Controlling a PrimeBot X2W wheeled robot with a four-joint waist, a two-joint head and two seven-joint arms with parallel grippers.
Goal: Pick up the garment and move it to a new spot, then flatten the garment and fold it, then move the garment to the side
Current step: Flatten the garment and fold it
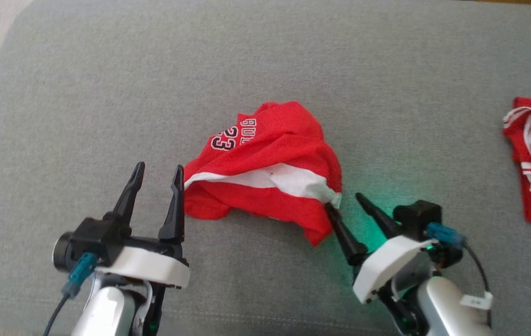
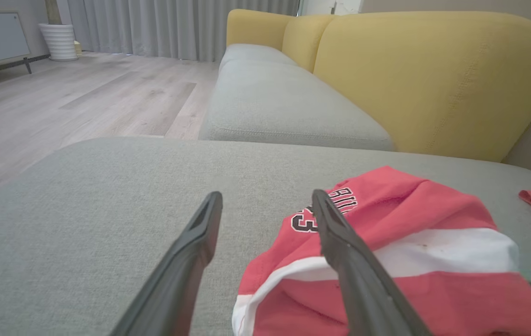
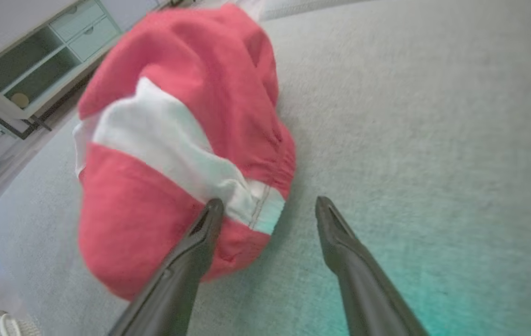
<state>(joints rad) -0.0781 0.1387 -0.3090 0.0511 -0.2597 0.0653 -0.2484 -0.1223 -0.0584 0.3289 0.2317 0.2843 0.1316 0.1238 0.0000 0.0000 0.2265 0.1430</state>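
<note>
Two grippers flank the crumpled red garment (image 1: 270,154), which lies mid-way across the grey seat (image 1: 107,93). The left gripper (image 1: 160,167) and the right gripper (image 1: 344,200) both stand spread and empty, seemingly placed at opposite edges to lift it. The right one's inner finger may touch the hem; blur hides that. The cloth is bunched, showing a white band and black-outlined lettering.

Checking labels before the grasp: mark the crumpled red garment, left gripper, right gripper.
crumpled red garment (image 1: 265,154), head view, red fabric above the white band.
left gripper (image 1: 160,166), head view, midway between its open fingertips.
right gripper (image 1: 343,200), head view, midway between its open fingertips.
</note>
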